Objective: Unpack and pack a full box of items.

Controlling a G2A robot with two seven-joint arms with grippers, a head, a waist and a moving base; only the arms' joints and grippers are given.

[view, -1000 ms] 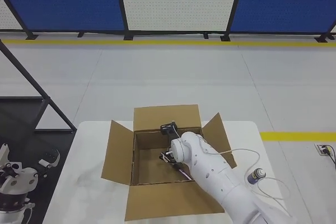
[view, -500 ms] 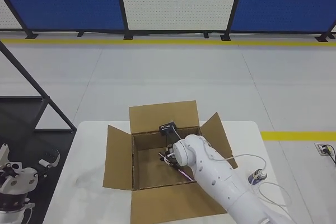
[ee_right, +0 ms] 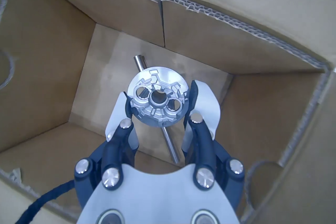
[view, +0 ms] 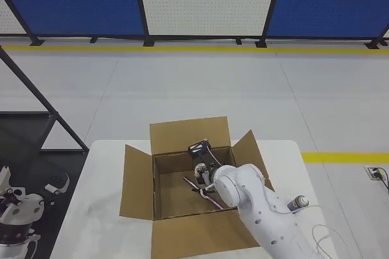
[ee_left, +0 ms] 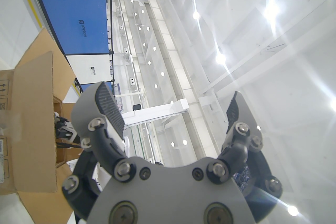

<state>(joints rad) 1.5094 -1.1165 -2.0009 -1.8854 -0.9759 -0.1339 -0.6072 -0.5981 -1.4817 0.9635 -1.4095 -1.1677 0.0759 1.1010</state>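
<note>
Metal disc (ee_right: 158, 97) is clamped in your right claw (ee_right: 160, 93) inside the box (ee_right: 78, 25), above a rod (ee_right: 170, 142); left claw (ee_left: 170, 99) is open. Can (view: 298, 202) stands at the right edge of the desk (view: 100, 194); unpacking seems nearly done.

Box (view: 137, 184) is sitting on the worktop (view: 100, 194), a can (view: 297, 204) standing to its right. Inside it the right claw (ee_right: 160, 96) is gripping a disc (ee_right: 157, 100) above a rod (ee_right: 170, 142) lying on the box floor.

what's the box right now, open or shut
Open: the box has all four flaps folded outward, its inside exposed.
</note>
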